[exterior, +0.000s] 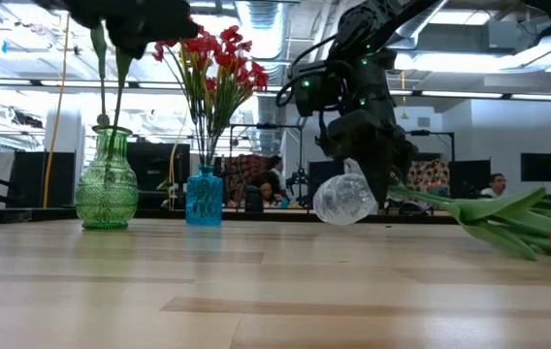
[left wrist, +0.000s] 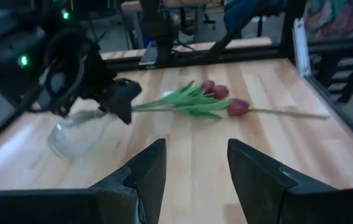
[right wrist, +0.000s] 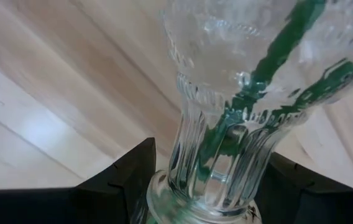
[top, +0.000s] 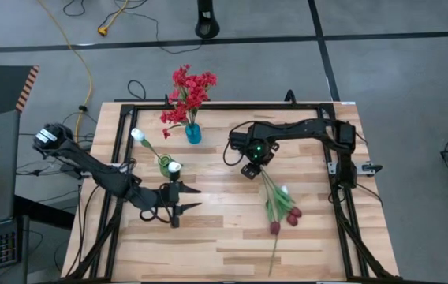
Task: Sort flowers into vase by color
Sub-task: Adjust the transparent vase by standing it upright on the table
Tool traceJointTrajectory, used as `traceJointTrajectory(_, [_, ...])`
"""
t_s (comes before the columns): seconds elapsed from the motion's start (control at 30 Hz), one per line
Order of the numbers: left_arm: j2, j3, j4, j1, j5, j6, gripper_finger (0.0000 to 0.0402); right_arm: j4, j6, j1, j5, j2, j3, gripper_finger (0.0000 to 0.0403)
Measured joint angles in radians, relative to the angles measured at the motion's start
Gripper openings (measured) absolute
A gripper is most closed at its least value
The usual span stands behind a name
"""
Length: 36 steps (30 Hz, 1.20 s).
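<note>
Three vases are in play on your bench [top: 232, 237]: a green vase [exterior: 107, 186] holding the white tulips [top: 139, 136], a blue vase [exterior: 204, 197] holding the red blossoms [top: 188, 93], and a clear glass vase [exterior: 345, 198] that your right tool [right wrist: 204, 180] has clamped by the neck, fingers [right wrist: 127, 171] pressed on either side of the ribbed glass. You can see that clear vase tipped over, hanging off the wood in the level view, body pointing away from the loose flowers. Through the glass in the right wrist view, green stems show. The maroon tulips [top: 285, 217] lie flat on the bench just beside the right tool, stems running toward it, one long stem trailing toward the near edge; a white bud [top: 285, 190] sits among their leaves. Your left tool [top: 186, 198] sits high near the green vase, fingers [left wrist: 145, 171] spread apart with nothing between them, aimed across the bench at the lying tulips and the right arm. Beyond the bench, people sit at desks in the room.
</note>
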<state>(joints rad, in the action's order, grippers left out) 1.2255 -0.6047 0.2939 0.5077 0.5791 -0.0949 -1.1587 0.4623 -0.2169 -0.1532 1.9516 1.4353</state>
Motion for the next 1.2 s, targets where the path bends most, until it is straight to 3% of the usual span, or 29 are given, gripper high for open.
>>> traceJointTrajectory(0.4, [0.333,-0.294,0.009,-0.132,-0.086,0.43,0.016,-0.001,0.0,-0.001,-0.003,0.001,0.0,0.024])
traceJointTrajectory(0.67, [0.529,-0.503,-0.123,-0.188,-0.099,0.654,0.016,-0.026,0.0,-0.001,-0.004,0.001,0.0,0.024])
traceJointTrajectory(1.03, [0.681,-0.563,-0.106,-0.231,-0.133,0.938,0.016,-0.037,0.0,-0.001,-0.006,0.001,0.001,0.024])
traceJointTrajectory(1.2, [0.746,-0.568,-0.012,-0.25,-0.199,1.036,0.016,-0.036,0.0,-0.001,-0.006,0.001,0.001,0.024])
